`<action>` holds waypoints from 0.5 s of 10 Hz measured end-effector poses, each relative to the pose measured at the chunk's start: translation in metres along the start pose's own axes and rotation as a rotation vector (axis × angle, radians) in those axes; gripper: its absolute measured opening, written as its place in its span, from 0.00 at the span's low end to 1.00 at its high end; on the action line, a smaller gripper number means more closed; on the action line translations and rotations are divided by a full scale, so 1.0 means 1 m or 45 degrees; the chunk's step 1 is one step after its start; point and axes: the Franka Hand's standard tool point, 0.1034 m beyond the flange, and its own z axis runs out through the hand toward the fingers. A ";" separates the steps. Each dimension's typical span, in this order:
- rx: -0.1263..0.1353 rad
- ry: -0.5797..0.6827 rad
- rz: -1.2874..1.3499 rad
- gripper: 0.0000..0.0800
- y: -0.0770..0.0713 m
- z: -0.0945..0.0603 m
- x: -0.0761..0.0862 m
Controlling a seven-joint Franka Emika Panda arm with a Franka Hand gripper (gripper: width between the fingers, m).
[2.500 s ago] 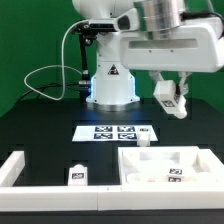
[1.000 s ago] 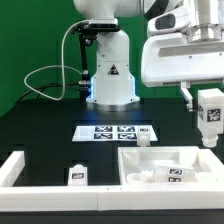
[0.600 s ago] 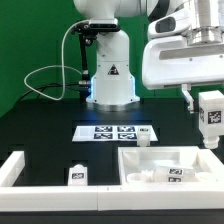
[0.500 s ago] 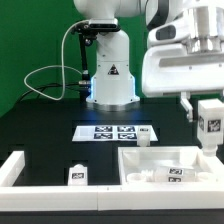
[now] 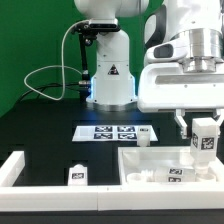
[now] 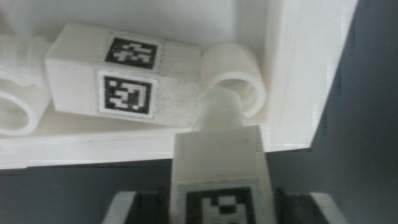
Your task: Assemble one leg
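Observation:
My gripper [image 5: 205, 132] is shut on a leg [image 5: 204, 140], a stubby white peg with a black-and-white tag, held upright just above the right end of the large white panel with a raised rim [image 5: 150, 157]. In the wrist view the held leg [image 6: 221, 160] stands between the jaws of the gripper [image 6: 222, 208], pointing at the panel's corner [image 6: 267, 40]. Another tagged leg [image 5: 176, 175] lies inside the panel and shows in the wrist view [image 6: 121, 78]. A further leg [image 5: 76, 174] lies on the table, and one [image 5: 144, 141] lies by the panel's far rim.
The marker board [image 5: 115, 131] lies on the black table behind the panel. A white L-shaped rail [image 5: 12, 170] borders the front left. The robot base [image 5: 111, 80] stands at the back, before a green wall.
The gripper with the leg has turned upright, then come down and toward the exterior view's left, closer to the panel's right end. The other legs and panel have not moved.

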 end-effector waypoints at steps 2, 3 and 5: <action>0.007 0.006 0.014 0.35 -0.007 0.003 -0.005; 0.009 0.023 0.015 0.35 -0.008 0.004 -0.003; 0.003 0.027 0.022 0.35 -0.006 0.012 -0.009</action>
